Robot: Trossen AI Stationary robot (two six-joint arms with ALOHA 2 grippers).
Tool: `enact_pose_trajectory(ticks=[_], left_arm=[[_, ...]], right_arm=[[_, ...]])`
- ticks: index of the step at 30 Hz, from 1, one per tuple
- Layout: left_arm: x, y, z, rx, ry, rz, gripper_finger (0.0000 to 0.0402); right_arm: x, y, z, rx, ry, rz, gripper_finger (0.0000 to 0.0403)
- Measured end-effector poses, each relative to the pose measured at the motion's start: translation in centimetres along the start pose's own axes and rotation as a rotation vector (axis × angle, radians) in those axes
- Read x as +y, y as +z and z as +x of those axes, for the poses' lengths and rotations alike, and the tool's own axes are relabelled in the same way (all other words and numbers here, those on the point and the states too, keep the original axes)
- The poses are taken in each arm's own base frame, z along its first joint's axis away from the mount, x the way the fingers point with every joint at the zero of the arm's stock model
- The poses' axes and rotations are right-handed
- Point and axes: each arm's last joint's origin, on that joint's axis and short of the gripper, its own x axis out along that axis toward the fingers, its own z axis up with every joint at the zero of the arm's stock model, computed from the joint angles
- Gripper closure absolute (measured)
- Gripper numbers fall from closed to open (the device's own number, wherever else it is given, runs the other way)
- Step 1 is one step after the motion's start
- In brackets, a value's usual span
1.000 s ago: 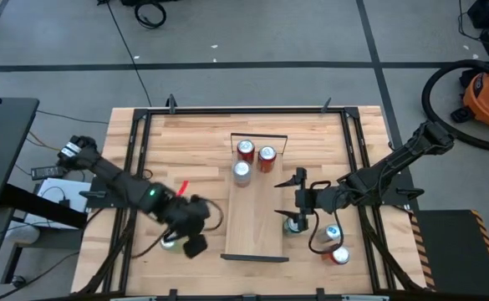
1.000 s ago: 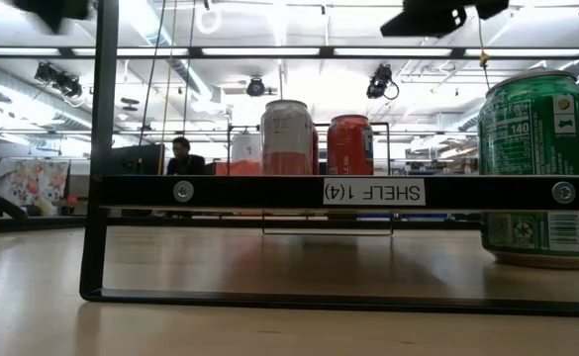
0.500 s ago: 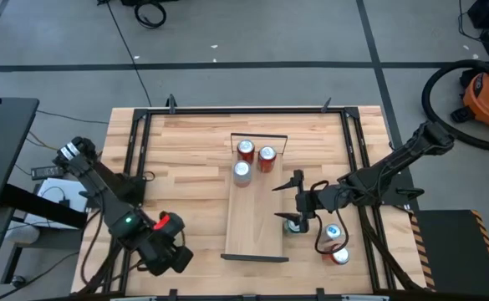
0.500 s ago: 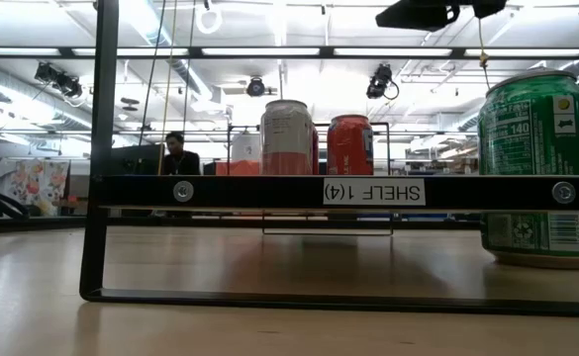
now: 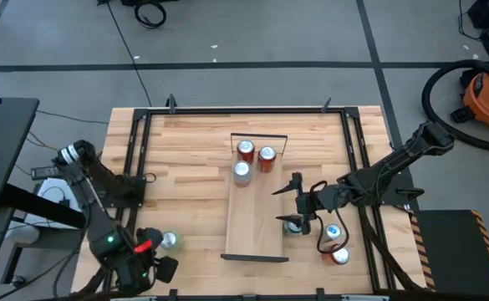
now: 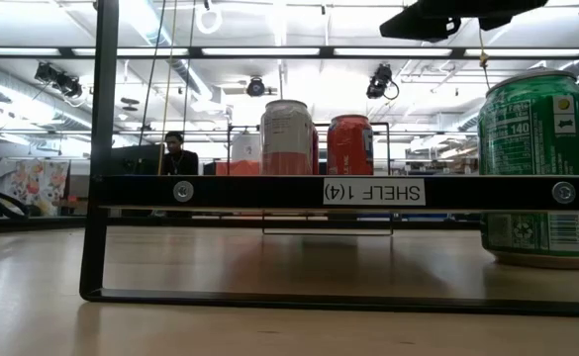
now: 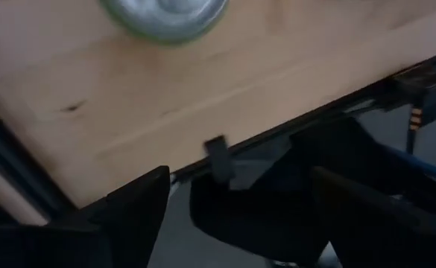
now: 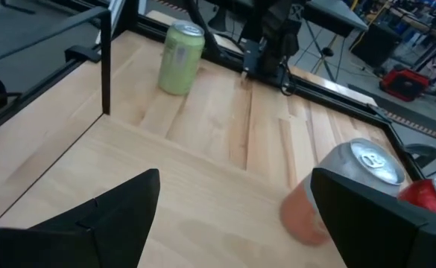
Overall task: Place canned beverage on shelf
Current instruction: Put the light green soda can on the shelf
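1. Right claw [image 5: 297,199] first: it hangs over the right-hand edge of the shelf [image 5: 252,226], fingers spread wide, nothing between them (the right wrist view shows bare wood in the gap).
2. Right below it stands the green can [image 5: 292,224], upright, long axis vertical, at the plank's right edge. Whether it sits on the plank or just beside it on the table [image 5: 194,167], I cannot tell.
3. Two more cans [image 5: 335,243] stand upright on the table just beyond the right arm, farther from the shelf.
4. Over to the left claw [image 5: 154,266], at the table's near-left corner, fingers apart and empty. A pale can [image 5: 170,241] stands upright just beside it, on the shelf side of the claw.
5. Three cans [image 5: 251,159] are already parked together at the shelf's far end; the near half of the plank is free.
6. The call: each arm has a can on its own side, but the right claw is closest to one (practically above the green can). A straight drop and a side squeeze looks like the move, then a short shift inward.
7. The left claw would need to turn back toward the pale can.
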Motion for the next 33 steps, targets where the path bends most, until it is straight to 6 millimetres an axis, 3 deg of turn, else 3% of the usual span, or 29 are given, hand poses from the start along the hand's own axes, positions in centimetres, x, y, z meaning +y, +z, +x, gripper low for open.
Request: enact_pose_trajectory(ticks=[4,9,16,33], left_arm=[[0.3,-0.6,1.9,-0.029,0.06,0.015,0.0072],[0.0,0.4,3.2,-0.09,0.119,-0.01,0.0072],[0.4,2.0,3.4,-0.19,0.242,-0.028,0.0072],[-1.4,5.6,4.1,-0.289,0.277,0.035,0.0072]], right_arm=[[0.0,0.2,0.0,-0.014,-0.001,0.002,0.0043],[0.0,0.3,0.0,-0.028,-0.003,0.002,0.0043],[0.1,0.3,0.0,-0.033,0.022,-0.004,0.0043],[0.1,0.2,0.0,-0.024,0.024,-0.004,0.0043]])
